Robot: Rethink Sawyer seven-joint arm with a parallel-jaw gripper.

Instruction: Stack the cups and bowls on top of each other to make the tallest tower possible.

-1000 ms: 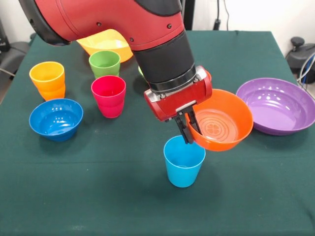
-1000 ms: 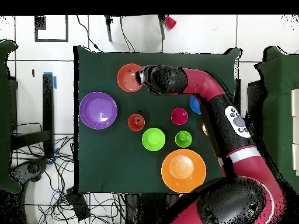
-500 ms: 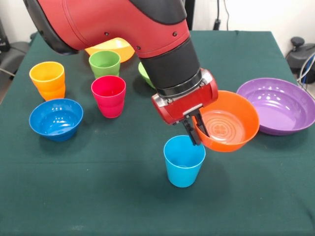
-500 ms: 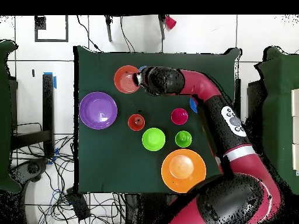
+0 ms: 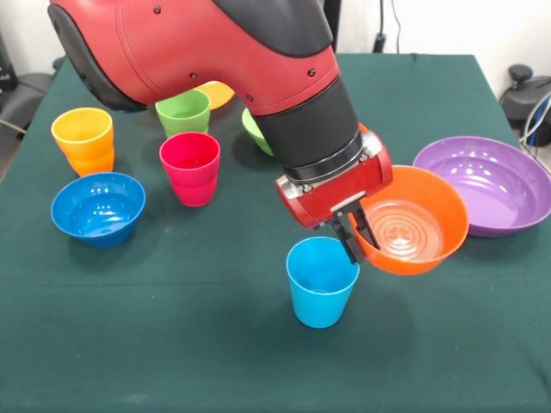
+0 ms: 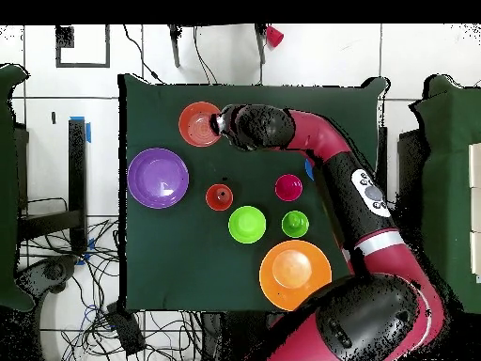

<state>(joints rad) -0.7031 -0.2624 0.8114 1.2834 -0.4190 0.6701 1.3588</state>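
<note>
My gripper (image 5: 355,239) is shut on the left rim of the smaller orange bowl (image 5: 415,220) and holds it low over the table, just right of the light blue cup (image 5: 322,280). The bowl also shows in the overhead view (image 6: 197,123), beside the gripper (image 6: 220,124). The wide purple bowl (image 5: 487,182) lies to the right. The blue bowl (image 5: 97,206), the magenta cup (image 5: 190,168), the green cup (image 5: 182,111) and a yellow-orange cup stand at the left. Nothing is piled.
The arm hides most of the large yellow bowl (image 5: 215,92) and the light green bowl (image 5: 253,129); both show whole in the overhead view, the yellow bowl (image 6: 295,274) and the light green bowl (image 6: 246,224). A small orange-red cup (image 6: 219,196) stands by the purple bowl (image 6: 158,178).
The gripper has carried the orange bowl to the right in the front view, closer to the purple bowl. The light blue cup and the other pieces have not moved.
</note>
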